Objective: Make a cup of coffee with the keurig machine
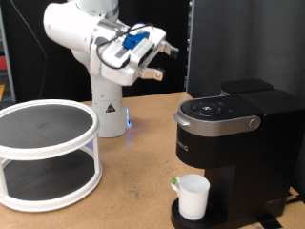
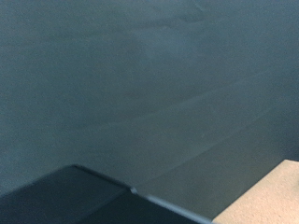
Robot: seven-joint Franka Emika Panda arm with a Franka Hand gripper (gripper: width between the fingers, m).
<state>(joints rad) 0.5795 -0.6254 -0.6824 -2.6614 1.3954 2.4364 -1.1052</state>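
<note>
The black keurig machine (image 1: 229, 134) stands at the exterior view's right with its silver-trimmed lid down. The white cup (image 1: 193, 197) sits on the drip tray under the machine's spout. My gripper (image 1: 164, 59) hangs high in the air, above and to the exterior view's left of the machine. It is open, tilted sideways, with nothing between its fingers. The wrist view shows no fingers. It shows only a dark backdrop, a black edge of the machine (image 2: 75, 198) and a corner of the table (image 2: 280, 196).
A white two-tier round rack (image 1: 48, 153) with dark mesh shelves stands at the exterior view's left. The arm's white base (image 1: 107, 110) is behind it. A tall dark panel (image 1: 238, 43) rises behind the machine. Something small and green (image 1: 175, 184) is on the cup's handle.
</note>
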